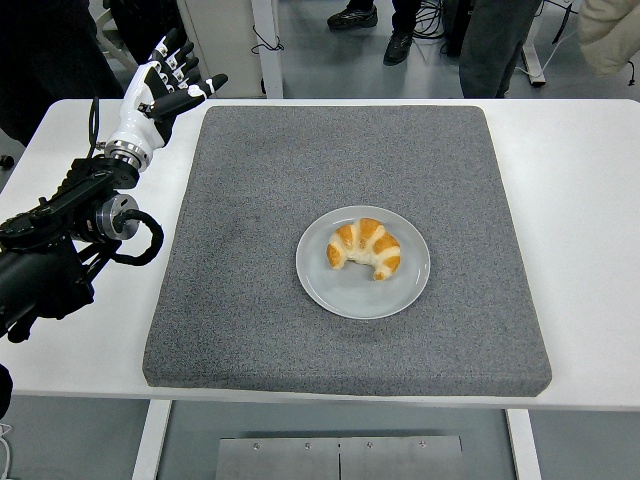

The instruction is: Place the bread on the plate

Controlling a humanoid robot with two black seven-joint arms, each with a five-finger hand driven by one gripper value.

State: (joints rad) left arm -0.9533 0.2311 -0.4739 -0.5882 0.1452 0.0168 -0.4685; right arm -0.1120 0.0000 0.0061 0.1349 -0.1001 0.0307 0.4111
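White table (590,200) and grey mat (260,330) carry the plate (320,290) with the bread (364,248) centred; the left hand (160,88), fingers spread and empty at upper left, should simply clear away without brushing anything.

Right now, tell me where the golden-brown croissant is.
In the head view, the golden-brown croissant lies on the round grey plate, near the middle of the dark grey mat.

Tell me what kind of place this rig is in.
Probably a robotics lab or test area, not a kitchen: a bare white table with a grey foam mat, cables on the floor, and people's legs standing behind it.
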